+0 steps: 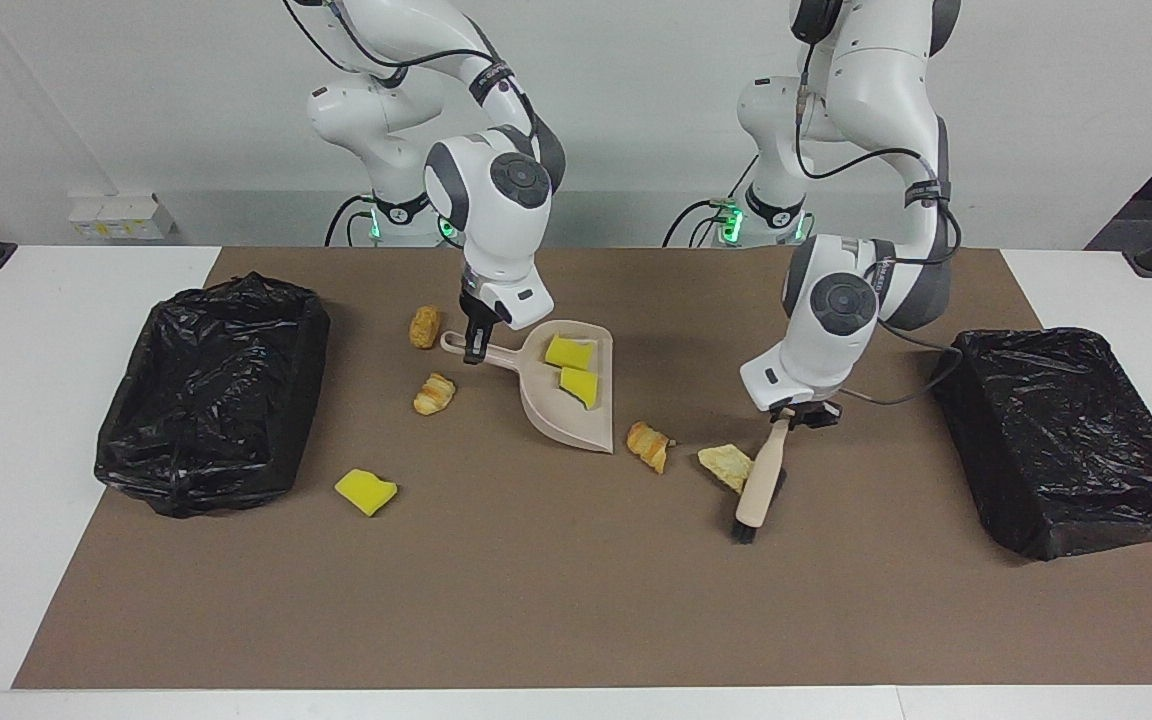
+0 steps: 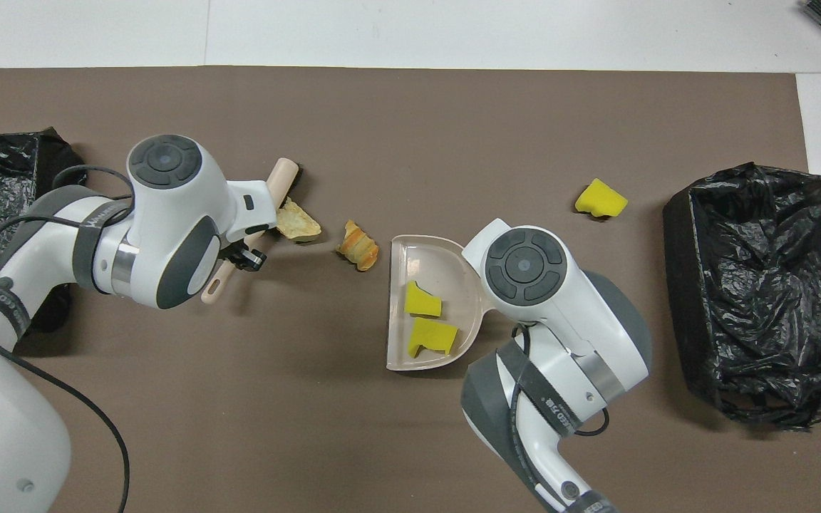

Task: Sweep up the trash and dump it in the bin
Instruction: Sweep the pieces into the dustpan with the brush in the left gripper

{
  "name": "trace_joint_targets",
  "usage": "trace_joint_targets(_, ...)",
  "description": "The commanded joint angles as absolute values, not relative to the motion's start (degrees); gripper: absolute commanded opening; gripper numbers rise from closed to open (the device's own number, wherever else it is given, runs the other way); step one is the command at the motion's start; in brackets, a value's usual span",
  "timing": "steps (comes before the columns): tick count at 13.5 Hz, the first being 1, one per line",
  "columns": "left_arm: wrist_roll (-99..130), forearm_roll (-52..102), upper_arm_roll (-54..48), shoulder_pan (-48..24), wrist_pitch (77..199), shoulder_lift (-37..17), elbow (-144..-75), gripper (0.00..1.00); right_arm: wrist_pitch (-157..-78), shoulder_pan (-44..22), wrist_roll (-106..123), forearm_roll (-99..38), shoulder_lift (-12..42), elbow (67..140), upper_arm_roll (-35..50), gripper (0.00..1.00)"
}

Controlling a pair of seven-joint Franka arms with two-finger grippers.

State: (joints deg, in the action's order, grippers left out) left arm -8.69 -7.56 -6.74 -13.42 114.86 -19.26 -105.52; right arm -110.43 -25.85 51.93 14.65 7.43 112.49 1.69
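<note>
- Open bin [image 1: 136,400], black-lined: sits over the mat's [image 1: 536,600] edge at the right arm's end of the table; no trash visible inside.
- Loose sponge chunk [image 1: 366,492], bright yellow: lies on the mat just beside the open bin, farther from the robots than the dustpan. Likely light and squashy; best pushed by bristles, not pinched.
- Bread roll [image 1: 424,326] and small croissant [image 1: 434,393]: lie on the mat beside the dustpan's handle, the roll nearer to the robots. Probably light, stiff toys, apt to roll or skid.
- Right gripper [image 1: 476,350]: pinches the dustpan's handle, fingers pressed onto it, and holds the pan in place.
- Dustpan [image 1: 561,420], beige: rests mid-mat, mouth toward the left arm's end; carries two sponge chunks [image 1: 570,352].
- Striped croissant [image 1: 649,445]: lies just outside the pan's lip.
- Pale bread piece [image 1: 724,466]: lies near the striped croissant, against or just beside the brush. Looks light; needs a low push from the side away from the pan.
- Brush [image 1: 761,485]: slants down, bristle end on the mat.
- Left gripper [image 1: 796,415]: clamps the brush's handle end, fingers closed on it, over the mat.
- Covered bin [image 1: 1066,440]: sits at the mat's edge at the left arm's end.
</note>
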Motion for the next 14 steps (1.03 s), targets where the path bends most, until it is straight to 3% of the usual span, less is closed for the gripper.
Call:
trace_joint_targets(1,-3.4,-6.6,-6.2,-18.4,114.2,-15.4,-110.8,0.0,-108.6,-25.2,50.3,15.2,7.6,112.0,2.1,0.0)
trace_joint_targets(5,4.5,-1.2,-6.2,-26.4,113.7,-11.5,-116.0,0.0,-108.3,-24.8,49.4,15.0,7.3,112.6,2.1,0.0)
trace_joint_targets(9,16.3,3.9,-6.2,-35.4,113.8,-10.3,-115.7,0.0,-109.7,-22.1,54.2,8.8,7.4,113.8,2.0,0.0)
trace_joint_targets(14,27.4,7.0,-6.2,-37.8,111.1,-6.2,-114.5,0.0,-115.0,-20.3,59.2,4.6,7.2,115.9,2.0,0.0)
